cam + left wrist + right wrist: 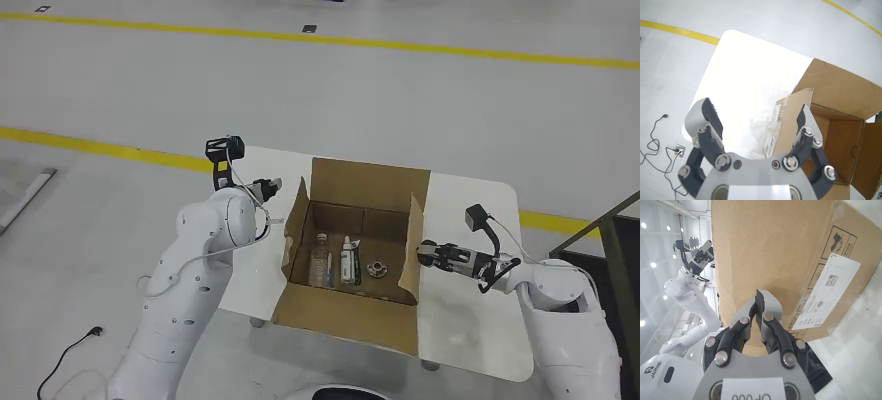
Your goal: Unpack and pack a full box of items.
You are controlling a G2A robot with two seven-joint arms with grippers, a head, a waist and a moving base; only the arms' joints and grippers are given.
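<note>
An open cardboard box (345, 315) stands on the white table (470, 320) with its flaps up. Inside it lie a clear bottle (318, 262), a white and green bottle (347, 262) and a small round metal part (376, 268). My left gripper (268, 188) hangs open over the table, to the left of the box's left flap (791, 121). My right gripper (758, 308) is shut, its tips against the outside of the right flap (772, 256), with nothing seen between the pads.
Crumpled clear plastic (761, 125) lies on the table (745, 75) beside the box's left wall. A dark frame (610, 230) stands off the table's right end. A floor socket (678, 149) with a cable lies below the table's left side.
</note>
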